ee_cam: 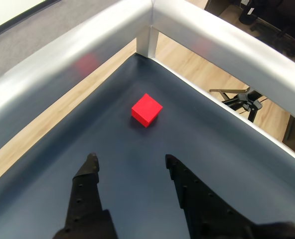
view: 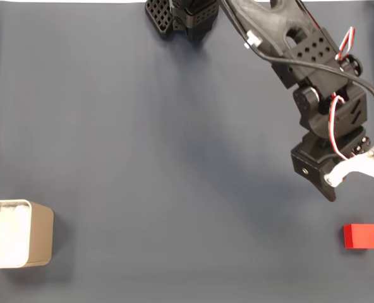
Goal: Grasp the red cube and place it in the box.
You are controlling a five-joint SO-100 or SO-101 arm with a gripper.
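Overhead, in the fixed view, we see the red cube (view: 360, 236) lying on the dark tabletop (view: 174, 158) near the right edge, with the black arm (view: 313, 76) reaching down from the top and ending above the cube, apart from it. The box (view: 40, 233) sits at the far left edge (white lining showing) — well apart from the cube. Next, in the wrist view, we look past the pincer (ee_cam: 130, 162) — its two black fingers (ee_cam: 87, 174) spread wide, holding nothing — at the cube ahead of them, untouched, near the corner of a metal rail (ee_cam: 147, 25).
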